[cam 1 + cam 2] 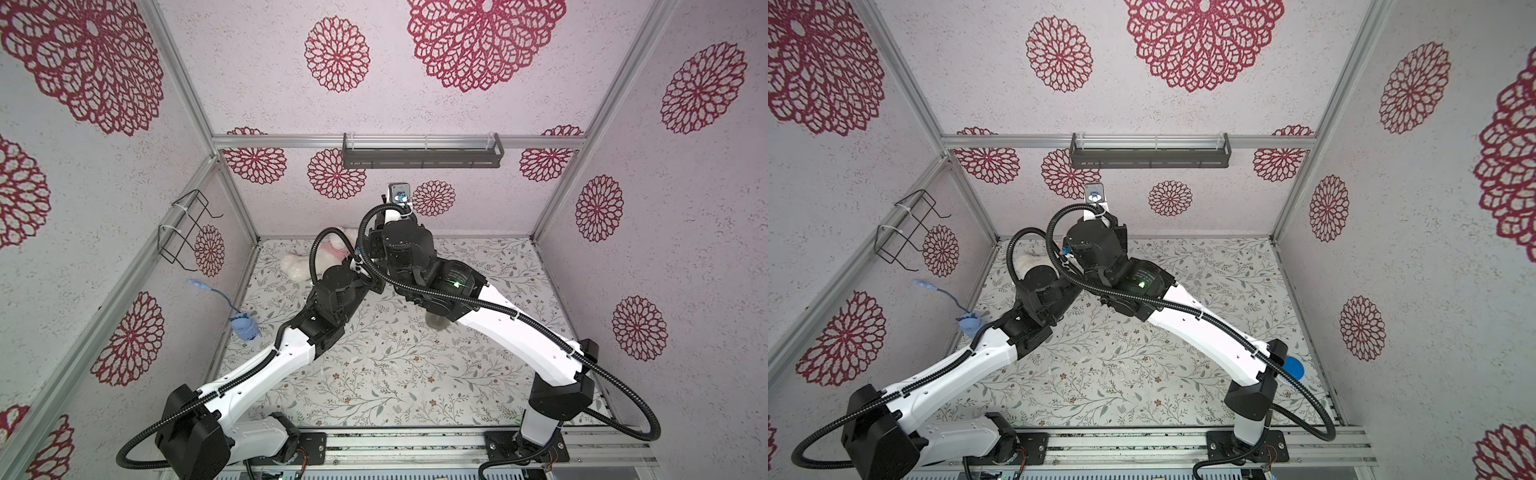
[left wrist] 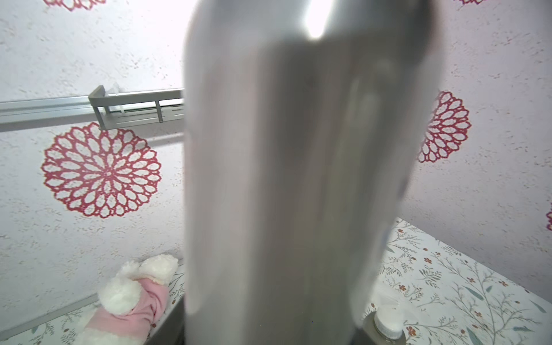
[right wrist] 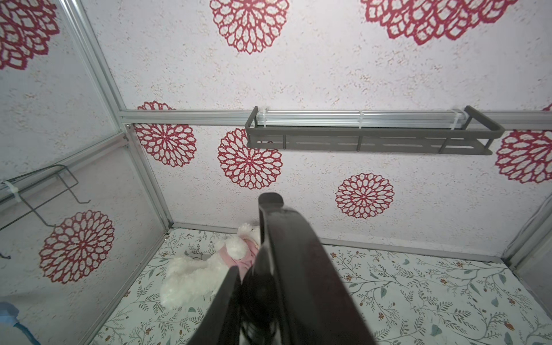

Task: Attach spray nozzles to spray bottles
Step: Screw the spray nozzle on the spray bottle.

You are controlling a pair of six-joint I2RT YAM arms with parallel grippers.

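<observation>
Both arms reach in and meet at frame centre in both top views, wrists stacked. Left gripper (image 2: 268, 328) pinches the silver bottle (image 2: 292, 179) upright; right gripper (image 3: 254, 298) pinches the black nozzle (image 3: 286, 257).

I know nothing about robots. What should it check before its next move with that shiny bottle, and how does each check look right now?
1. Left hand grips the slim silver aluminium bottle: ok, it fills the left wrist view.
2. Right hand holds the black plastic spray nozzle: ok.
3. Nozzle lined up over the bottle's neck: cannot tell, the arms hide it.
4. The smoky grey-brown plastic bottle is upright: cannot tell, mostly hidden.
5. The white-and-pink plush toy is out of the way: ok, by the back wall.
</observation>
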